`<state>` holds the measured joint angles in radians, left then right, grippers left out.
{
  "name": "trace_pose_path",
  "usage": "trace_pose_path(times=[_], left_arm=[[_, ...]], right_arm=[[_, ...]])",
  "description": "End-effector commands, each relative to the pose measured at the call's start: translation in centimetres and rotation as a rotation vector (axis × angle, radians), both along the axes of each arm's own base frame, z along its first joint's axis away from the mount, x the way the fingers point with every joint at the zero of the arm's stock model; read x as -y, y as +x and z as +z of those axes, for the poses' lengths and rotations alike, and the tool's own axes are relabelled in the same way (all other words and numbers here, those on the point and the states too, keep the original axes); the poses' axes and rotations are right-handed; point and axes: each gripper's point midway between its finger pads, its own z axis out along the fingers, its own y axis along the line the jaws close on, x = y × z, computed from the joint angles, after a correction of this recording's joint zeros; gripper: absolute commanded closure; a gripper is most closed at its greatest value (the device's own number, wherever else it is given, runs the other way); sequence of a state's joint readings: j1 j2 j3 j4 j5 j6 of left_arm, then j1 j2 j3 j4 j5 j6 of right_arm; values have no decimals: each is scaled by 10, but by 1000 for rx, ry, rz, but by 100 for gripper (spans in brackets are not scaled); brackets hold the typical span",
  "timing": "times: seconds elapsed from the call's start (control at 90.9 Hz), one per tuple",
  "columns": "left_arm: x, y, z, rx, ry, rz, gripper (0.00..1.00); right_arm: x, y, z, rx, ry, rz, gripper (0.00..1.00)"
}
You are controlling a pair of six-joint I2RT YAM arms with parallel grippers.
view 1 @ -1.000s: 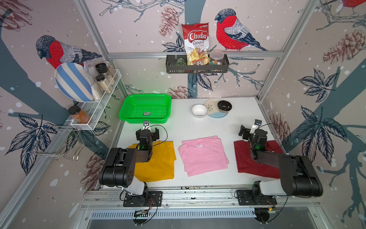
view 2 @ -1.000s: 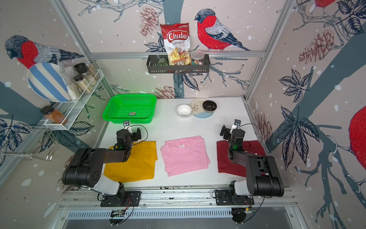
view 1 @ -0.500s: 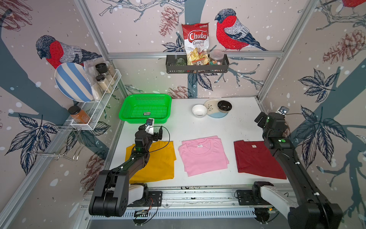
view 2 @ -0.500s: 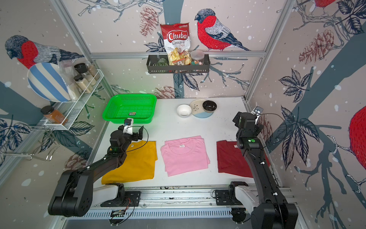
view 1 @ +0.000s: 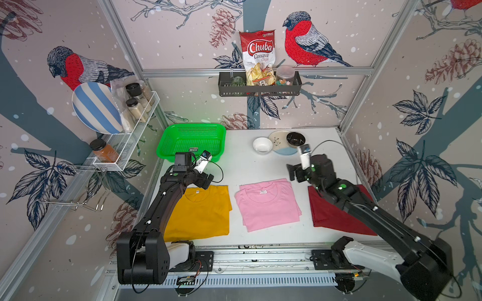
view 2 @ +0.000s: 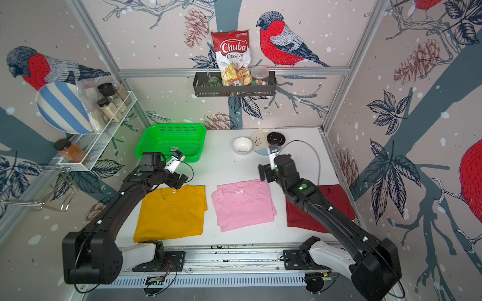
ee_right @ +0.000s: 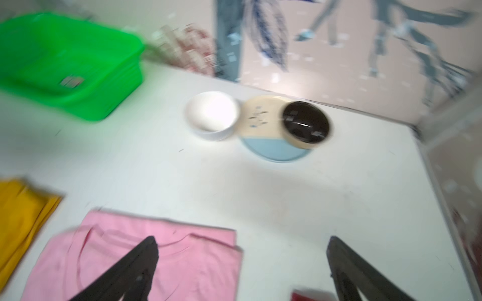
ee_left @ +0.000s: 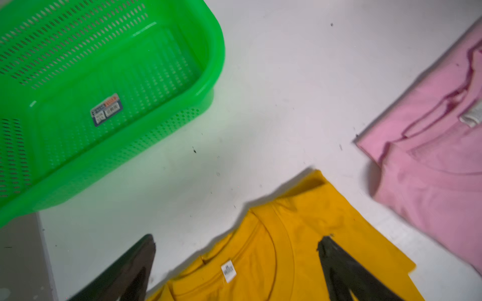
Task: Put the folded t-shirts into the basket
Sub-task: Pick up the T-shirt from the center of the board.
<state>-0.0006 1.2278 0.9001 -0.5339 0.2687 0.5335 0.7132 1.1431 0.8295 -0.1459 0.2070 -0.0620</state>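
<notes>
1. Nothing is sitting in the basket [view 1: 193,127] yet; in both top views it is standing empty at the far corner of the white table [view 1: 247,166] on the left arm's side, showing only a small sticker [ee_left: 106,109] on its floor.
2. All three folded t-shirts [view 2: 242,206] are lying in a row along the near edge, none touching the basket; the yellow t-shirt [view 1: 203,213] is lying nearest it, the pink t-shirt [view 1: 268,206] in the middle, the dark red t-shirt [view 1: 328,211] partly hidden under the right arm.
3. The left gripper [ee_left: 238,237] is hovering over the yellow t-shirt's collar with jaws spread wide, holding nothing; the right gripper [ee_right: 242,238] is gaping just as wide and empty, beside the pink t-shirt's far corner.
4. By my judgement the task is only beginning; three pick-ups and three placements are remaining.
5. The basket is looking like rigid glossy plastic; a shallow rectangle with rounded corners, a smooth rim and slotted mesh walls and floor.
6. The shirts are looking like soft matte knit; each is forming a rough square of stacked layers, the yellow and pink ones showing ribbed round necklines; their edges are lying slightly uneven, so a pinch may be catching only the top layers.
</notes>
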Motion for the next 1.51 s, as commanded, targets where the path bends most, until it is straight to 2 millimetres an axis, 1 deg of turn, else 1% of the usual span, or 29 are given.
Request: trace_pose_path(times=[0.0,0.011,0.055,0.066,0.088,0.11,0.143,0.165,0.187,0.231,0.264,0.308,0.363,0.462,0.473,0.539,0.561,0.638,0.682,0.792,0.88,0.935,1.023,1.133,1.188,1.221,1.265,1.354,1.497], left_arm=[[3,-49,-17,-182,-18,-83,4],[2,-51,-17,-184,-19,-82,4],[-3,-57,-17,-198,-24,-77,4],[-4,-58,-17,-201,-27,-72,4],[-7,-60,-17,-206,-33,-65,4],[-10,-61,-16,-206,-39,-56,4],[-16,-63,-15,-206,-48,-37,4],[-19,-64,-14,-206,-55,-25,4],[-23,-65,-14,-207,-60,-13,4],[-31,-66,-13,-204,-63,11,4],[-37,-68,-13,-207,-65,27,4],[-43,-70,-12,-213,-65,42,4],[-48,-74,-11,-228,-77,53,4],[-57,-80,-11,-239,-94,80,4],[-57,-81,-10,-240,-93,82,4],[-63,-84,-11,-244,-85,93,4],[-64,-85,-10,-244,-83,98,4],[-68,-88,-10,-250,-78,103,4],[-70,-89,-11,-260,-75,109,4],[-76,-91,-16,-291,-67,127,4],[-81,-92,-20,-324,-72,136,4],[-83,-92,-22,-343,-74,140,4],[-87,-91,-21,-359,-71,149,4],[-91,-88,-20,-369,-64,154,4],[-93,-87,-19,-372,-61,156,4],[-93,-87,-18,-374,-57,157,4],[-95,-87,-17,-376,-48,154,4],[-97,-87,-16,-370,-30,142,4],[-92,-89,-10,-343,-21,79,4]], right_arm=[[-85,-31,0,156,-13,404,0],[-93,-34,-4,150,-5,432,0],[-120,-41,-10,140,49,502,0],[-128,-42,-14,127,55,517,0],[-139,-45,-14,115,73,545,0],[-152,-47,-25,74,75,571,0],[-169,-49,-31,40,80,606,0],[-181,-51,-39,6,75,635,0],[-193,-54,-42,-15,77,663,0],[-214,-58,-61,-72,56,712,0],[-228,-59,-69,-104,51,733,0],[-244,-55,-83,-158,61,733,0],[-261,-50,-94,-238,104,743,0],[-279,-37,-115,-380,143,745,0],[-281,-35,-115,-386,146,746,0],[-286,-28,-136,-464,124,730,0],[-288,-25,-139,-476,122,724,0],[-290,-16,-157,-541,120,694,0],[-292,-12,-161,-580,143,693,3],[-293,-15,-175,-693,175,707,9],[-291,-20,-185,-725,164,716,14],[-290,-22,-191,-742,156,715,15],[-289,-26,-201,-761,137,718,21],[-291,-37,-212,-818,111,757,37],[-292,-41,-217,-845,113,773,51],[-293,-43,-214,-855,126,789,60],[-294,-43,-212,-871,151,800,68],[-293,-38,-205,-881,188,800,78],[-294,-40,-180,-842,244,860,92]])
